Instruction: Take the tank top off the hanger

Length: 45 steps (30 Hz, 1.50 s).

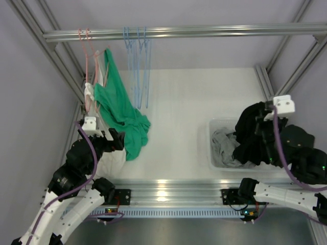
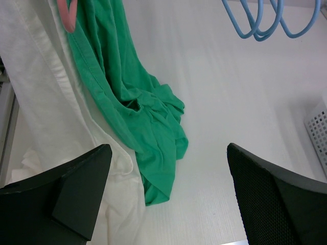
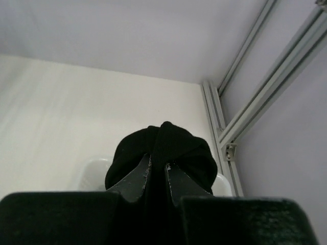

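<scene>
A green tank top (image 1: 120, 109) (image 2: 133, 102) hangs from a pink hanger (image 1: 88, 61) (image 2: 66, 13) on the rail, and its lower end lies crumpled on the table. Beside it on the left hangs a white garment (image 1: 110, 161) (image 2: 46, 102). My left gripper (image 1: 115, 139) (image 2: 168, 150) is open, well above the table by the hems of both, with nothing between its fingers. My right gripper (image 1: 260, 115) (image 3: 158, 158) is shut on a black tank top (image 1: 250, 135) (image 3: 176, 145), which dangles over the white basket (image 1: 214, 153). The black cloth hides its fingertips in the top view.
Several bare blue hangers (image 1: 138, 61) (image 2: 265, 20) hang on the metal rail (image 1: 204, 32) to the right of the pink ones. A grey garment (image 1: 222, 145) lies in the basket. Aluminium frame posts (image 3: 240, 122) run along both sides.
</scene>
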Each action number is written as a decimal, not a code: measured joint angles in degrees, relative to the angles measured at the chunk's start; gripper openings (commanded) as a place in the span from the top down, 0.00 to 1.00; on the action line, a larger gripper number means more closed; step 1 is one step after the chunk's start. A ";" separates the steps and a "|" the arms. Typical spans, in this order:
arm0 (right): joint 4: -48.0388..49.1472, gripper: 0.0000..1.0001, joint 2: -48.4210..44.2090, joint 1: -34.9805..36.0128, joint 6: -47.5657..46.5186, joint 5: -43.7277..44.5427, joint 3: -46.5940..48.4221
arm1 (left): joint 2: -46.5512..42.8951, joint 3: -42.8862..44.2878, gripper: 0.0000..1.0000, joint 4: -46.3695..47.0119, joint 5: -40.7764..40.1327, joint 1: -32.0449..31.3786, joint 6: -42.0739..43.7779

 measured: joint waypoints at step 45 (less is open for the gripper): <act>-2.47 1.00 26.56 -29.99 -17.64 -42.21 -29.35 | -3.76 -0.37 0.01 0.07 1.68 0.00 0.48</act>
